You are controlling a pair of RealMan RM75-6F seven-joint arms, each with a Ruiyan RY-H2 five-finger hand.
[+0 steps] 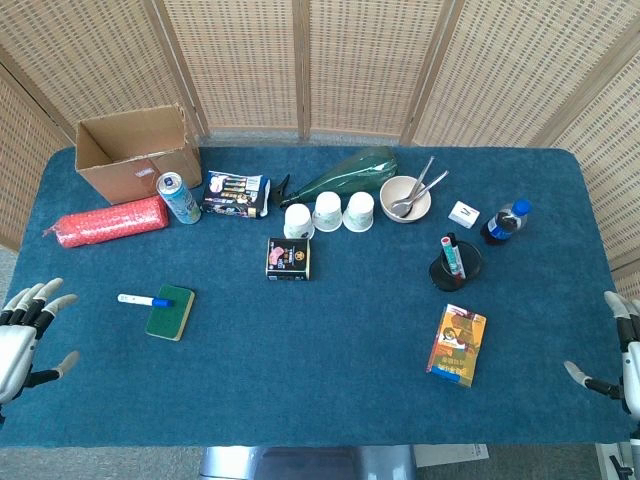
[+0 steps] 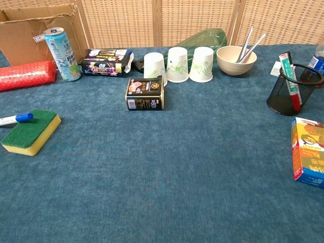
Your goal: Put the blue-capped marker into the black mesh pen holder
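The blue-capped marker (image 1: 142,299) (image 2: 15,119) is white and lies with its cap end on top of a green and yellow sponge (image 1: 170,312) (image 2: 30,131). The black mesh pen holder (image 1: 455,266) (image 2: 293,89) stands upright on the right side with a red-and-green item inside. My left hand (image 1: 25,330) hovers at the table's left edge, fingers spread, holding nothing, well left of the marker. My right hand (image 1: 618,355) sits at the far right edge, fingers apart, empty. Neither hand shows in the chest view.
A cardboard box (image 1: 135,150), red roll (image 1: 108,220), can (image 1: 178,197), snack pack (image 1: 236,193), green bottle (image 1: 345,172), three paper cups (image 1: 328,211), bowl with spoons (image 1: 406,197), small dark box (image 1: 288,257), cola bottle (image 1: 505,222) and colourful carton (image 1: 456,344) lie about.
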